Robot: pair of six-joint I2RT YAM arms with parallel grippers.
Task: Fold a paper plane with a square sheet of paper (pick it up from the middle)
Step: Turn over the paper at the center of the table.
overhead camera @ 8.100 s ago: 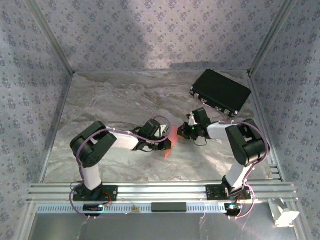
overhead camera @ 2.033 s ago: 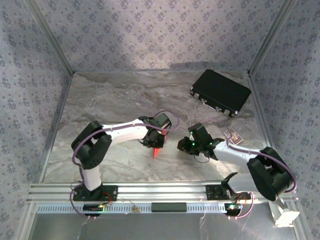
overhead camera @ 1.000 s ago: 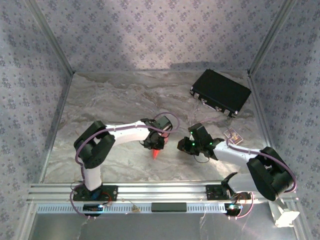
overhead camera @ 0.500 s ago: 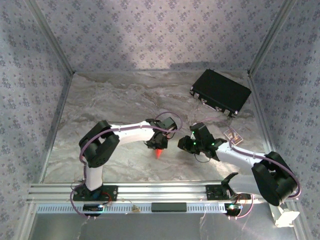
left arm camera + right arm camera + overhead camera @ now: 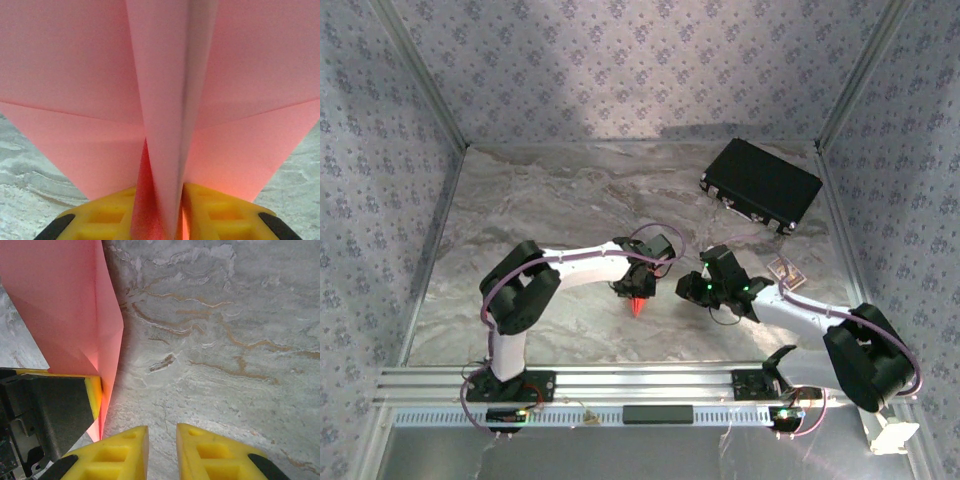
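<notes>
Cell is being closed in on three sides by walls papered in a lilac-grey floral print. Corners are being framed by slanted aluminium posts. Floor of the cell is being formed by a tabletop in grey marble look with brownish veins, seen up close in the right wrist view. Near edge is being bounded by a slotted aluminium rail. Back wall is being lit unevenly, with a brighter patch left of centre.

Left arm and right arm with white links and glossy black joints, thin purple cables looping alongside, small green light near frame centre, ribbed yellow fingers on black backs.
</notes>
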